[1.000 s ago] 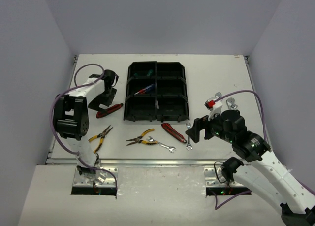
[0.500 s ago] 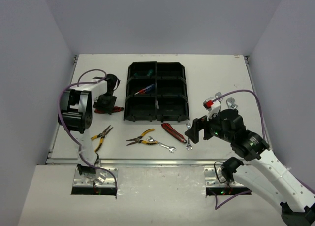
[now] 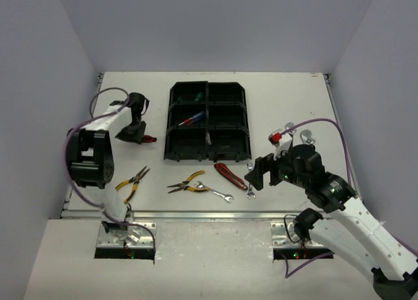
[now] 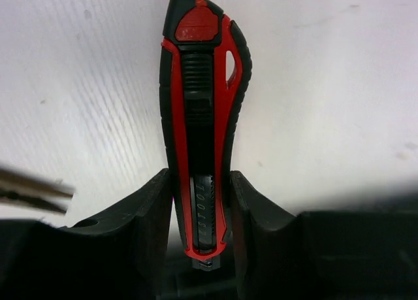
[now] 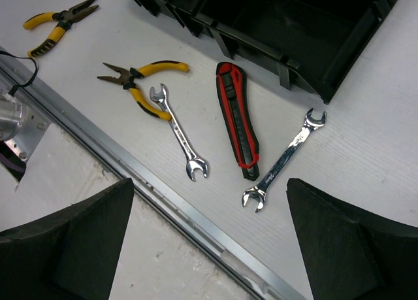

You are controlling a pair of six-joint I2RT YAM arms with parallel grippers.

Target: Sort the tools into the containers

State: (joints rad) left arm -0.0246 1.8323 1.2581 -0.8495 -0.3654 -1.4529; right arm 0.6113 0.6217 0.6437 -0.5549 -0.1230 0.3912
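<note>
My left gripper point(image 3: 134, 135) is shut on a red-black utility knife point(image 4: 199, 117), left of the black tray of containers point(image 3: 171, 120). Both fingers point(image 4: 151, 215) press the knife's sides near one end, and only its red tip point(image 3: 149, 139) shows from above. My right gripper point(image 5: 209, 248) hangs open and holds nothing, above a second utility knife point(image 5: 238, 123) and two silver wrenches point(image 5: 179, 133) point(image 5: 287, 159). Two yellow-handled pliers point(image 3: 134, 181) point(image 3: 186, 182) lie near the front edge. A red-and-blue screwdriver point(image 3: 189, 121) lies in a left middle compartment.
A red block sits right of the tray, on my right arm. A metal rail point(image 5: 170, 205) runs along the table's front edge. The tray's near corner point(image 5: 307, 78) stands close to the second knife.
My left gripper came over the utility knife and shut on it, then shifted a little left with it. The right arm barely moved.
</note>
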